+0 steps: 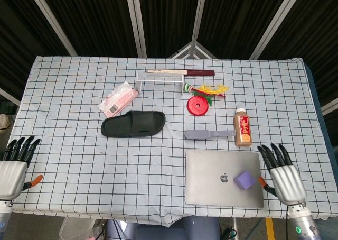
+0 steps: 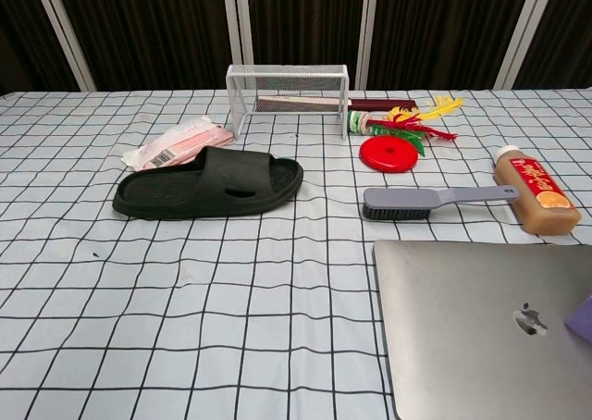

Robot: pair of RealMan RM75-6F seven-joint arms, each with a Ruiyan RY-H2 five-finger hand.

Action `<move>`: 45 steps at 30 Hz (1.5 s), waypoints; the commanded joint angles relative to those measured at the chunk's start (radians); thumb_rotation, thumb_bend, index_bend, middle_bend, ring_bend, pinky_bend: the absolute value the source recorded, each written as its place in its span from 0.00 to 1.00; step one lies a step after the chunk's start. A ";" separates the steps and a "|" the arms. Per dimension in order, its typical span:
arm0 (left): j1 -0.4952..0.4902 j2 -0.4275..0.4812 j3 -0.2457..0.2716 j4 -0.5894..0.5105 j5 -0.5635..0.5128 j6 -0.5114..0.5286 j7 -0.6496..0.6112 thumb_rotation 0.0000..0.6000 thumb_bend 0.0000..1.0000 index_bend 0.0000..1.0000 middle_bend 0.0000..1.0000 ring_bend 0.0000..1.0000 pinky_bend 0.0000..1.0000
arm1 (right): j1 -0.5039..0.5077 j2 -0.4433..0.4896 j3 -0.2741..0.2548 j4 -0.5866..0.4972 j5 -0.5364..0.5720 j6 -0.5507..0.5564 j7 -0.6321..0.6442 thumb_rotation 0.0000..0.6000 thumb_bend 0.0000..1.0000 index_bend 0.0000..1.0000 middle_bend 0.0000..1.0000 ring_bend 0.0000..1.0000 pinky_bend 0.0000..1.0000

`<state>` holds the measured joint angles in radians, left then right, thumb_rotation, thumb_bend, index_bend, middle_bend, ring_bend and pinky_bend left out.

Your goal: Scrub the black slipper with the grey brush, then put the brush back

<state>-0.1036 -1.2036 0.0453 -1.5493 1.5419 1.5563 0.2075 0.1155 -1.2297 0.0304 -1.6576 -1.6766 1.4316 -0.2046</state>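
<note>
The black slipper (image 1: 133, 123) (image 2: 209, 184) lies flat left of the table's middle. To its right, apart from it, the grey brush (image 1: 209, 134) (image 2: 437, 201) lies bristles down with its handle pointing right. My left hand (image 1: 14, 162) is at the front left edge, fingers spread and holding nothing. Far from the brush, at the front right beside the laptop, my right hand (image 1: 282, 172) is open with its fingers apart. Neither hand shows in the chest view.
A grey laptop (image 1: 224, 177) (image 2: 481, 323) with a purple block (image 1: 244, 180) on it lies in front of the brush. A brown bottle (image 1: 243, 127) lies by the brush handle. A red disc (image 1: 197, 105), white wire rack (image 1: 160, 79) and pink packet (image 1: 119, 99) sit further back.
</note>
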 commanded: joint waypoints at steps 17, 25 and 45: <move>-0.019 -0.010 -0.033 0.020 -0.046 -0.066 0.035 1.00 0.07 0.00 0.02 0.02 0.01 | 0.411 -0.264 0.229 0.085 0.355 -0.523 -0.264 1.00 0.34 0.16 0.22 0.06 0.07; -0.018 -0.013 -0.046 0.034 -0.058 -0.073 0.021 1.00 0.07 0.00 0.02 0.02 0.01 | 0.522 -0.353 0.249 0.194 0.465 -0.588 -0.334 1.00 0.35 0.31 0.30 0.10 0.09; -0.011 -0.012 -0.058 0.039 -0.074 -0.087 0.026 1.00 0.07 0.00 0.03 0.02 0.01 | 0.617 -0.364 0.200 0.279 0.569 -0.579 -0.433 1.00 0.34 0.34 0.31 0.10 0.11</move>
<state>-0.1138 -1.2156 -0.0127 -1.5109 1.4688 1.4699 0.2325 0.7296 -1.5934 0.2329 -1.3813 -1.1110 0.8524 -0.6360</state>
